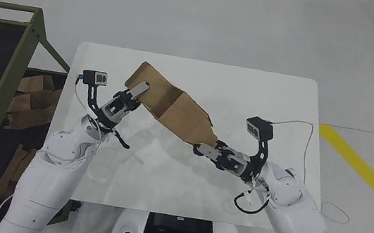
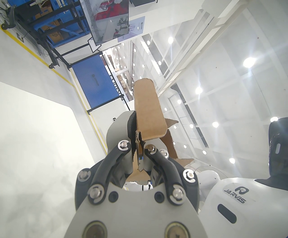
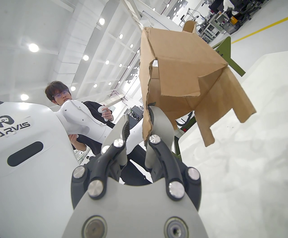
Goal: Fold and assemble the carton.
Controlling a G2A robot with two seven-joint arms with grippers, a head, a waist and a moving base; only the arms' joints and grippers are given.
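A brown carton [image 1: 174, 104], partly unfolded with loose flaps, hangs above the white table [image 1: 260, 98] between my two arms. My left gripper [image 1: 135, 95] is at its far-left end, and in the left wrist view this gripper [image 2: 137, 140] is shut on a carton flap [image 2: 147, 112]. My right gripper [image 1: 204, 149] is at the carton's near-right corner. In the right wrist view this gripper [image 3: 140, 122] stands open. A torn edge of the carton [image 3: 180, 56] runs between its fingers and rests against one finger [image 3: 159, 121], with a gap to the other.
A green-framed cart [image 1: 6, 86] stands left of the table, with flat cardboard sheets [image 1: 33, 96] piled beside it. A yellow floor line [image 1: 362, 164] runs past the table's right side. Bare table surface lies beneath and in front of the carton.
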